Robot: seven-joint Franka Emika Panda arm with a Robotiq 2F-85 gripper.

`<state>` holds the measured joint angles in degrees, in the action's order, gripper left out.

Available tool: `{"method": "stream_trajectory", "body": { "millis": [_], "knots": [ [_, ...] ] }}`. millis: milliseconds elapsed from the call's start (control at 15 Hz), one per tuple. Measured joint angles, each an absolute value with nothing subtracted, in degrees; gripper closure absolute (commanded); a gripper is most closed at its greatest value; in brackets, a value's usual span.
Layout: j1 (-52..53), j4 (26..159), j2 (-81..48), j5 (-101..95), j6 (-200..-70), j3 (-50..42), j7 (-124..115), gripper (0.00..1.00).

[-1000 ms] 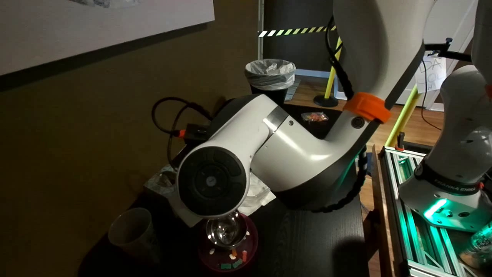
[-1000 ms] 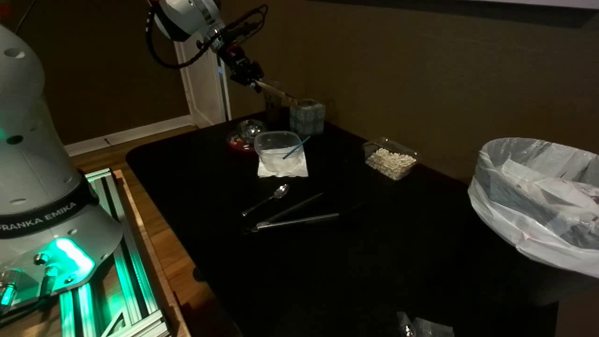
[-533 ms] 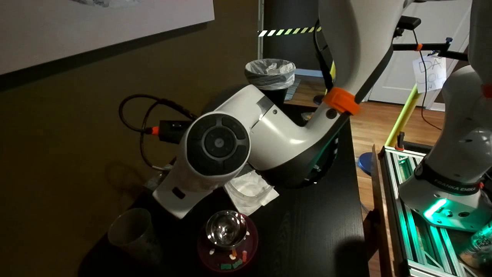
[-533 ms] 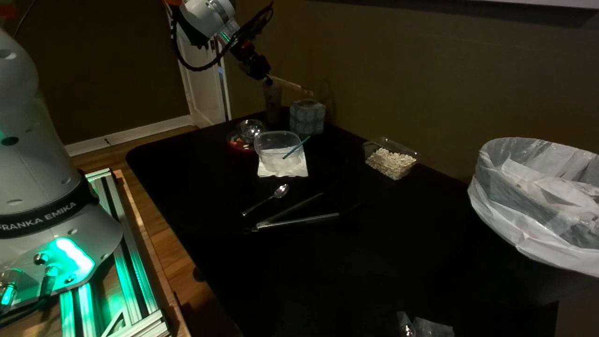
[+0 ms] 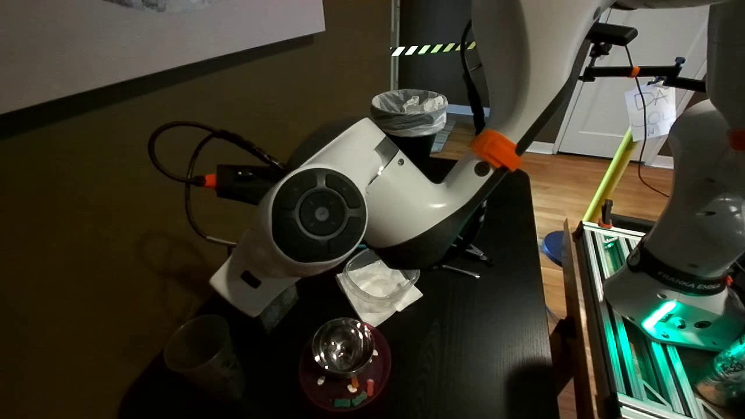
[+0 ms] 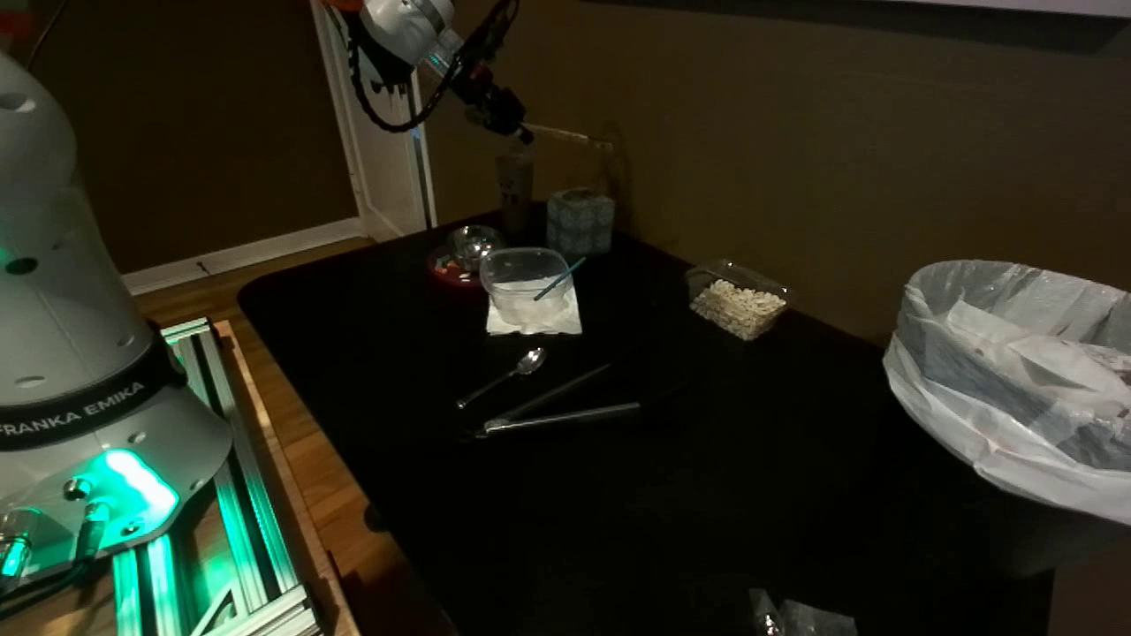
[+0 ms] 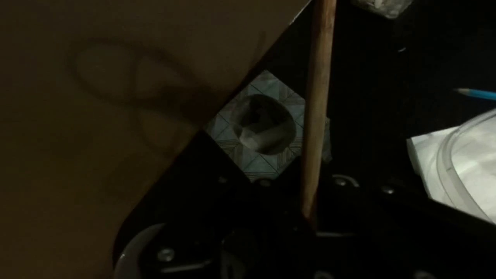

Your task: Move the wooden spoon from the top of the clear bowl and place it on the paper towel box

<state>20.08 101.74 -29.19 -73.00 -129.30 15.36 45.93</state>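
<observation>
Wooden spoon [image 7: 317,97], clamped in the gripper [image 6: 526,132], above the paper towel box [image 6: 580,225]

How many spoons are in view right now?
2: the wooden spoon, held by the end effector higher than the paper towel box, and a metal spoon on the table beside the tongs. Others could be hidden in the dark.
</observation>
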Motion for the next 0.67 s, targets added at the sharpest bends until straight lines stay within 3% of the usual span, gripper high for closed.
{"method": "stream_trajectory", "body": {
  "millis": [667],
  "knots": [
    [20.11, 90.13, -39.31, -73.54, -129.21, 13.72, 51.29, 0.99]
  ]
}}
